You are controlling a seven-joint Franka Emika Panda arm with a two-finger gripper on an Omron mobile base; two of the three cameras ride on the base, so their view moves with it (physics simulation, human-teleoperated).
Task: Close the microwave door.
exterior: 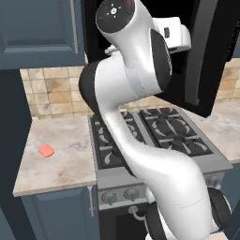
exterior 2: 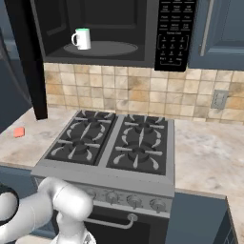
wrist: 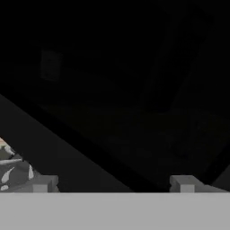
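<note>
Above the stove (exterior 2: pixel 114 143), the microwave (exterior 2: pixel 109 33) hangs with its cavity wide open, so the job is, by my judgement, barely started: nothing counts as done while the door stands out from the box. What is left is the whole swing, pushing the panel round on its hinge until it sits flat against the front beside the keypad strip (exterior 2: pixel 175 33).

Largest of the task's things is the microwave door (exterior: pixel 206 56), a tall glossy black panel. From the left base view it juts forward at the right of the arm, reaching down toward the burners, with its long curved bar handle (exterior: pixel 193 70) running down the near face. From the right base view the same door shows edge-on as a dark slab (exterior 2: pixel 26 57) at the left side of the cavity, hinged there and standing roughly square to the front.

Next comes the gripper (exterior: pixel 176 37), raised high and close beside the door's outer face; whether it touches the panel I cannot tell. The hand view looks onto dark glossy surface, with the fingers (wrist: pixel 184 183) set wide apart and nothing between them, so they are released.

Smaller things: a white mug (exterior 2: pixel 82 39) sits on the round turntable inside, and a small orange block (exterior: pixel 46 150) lies on the table left of the stove.
</note>
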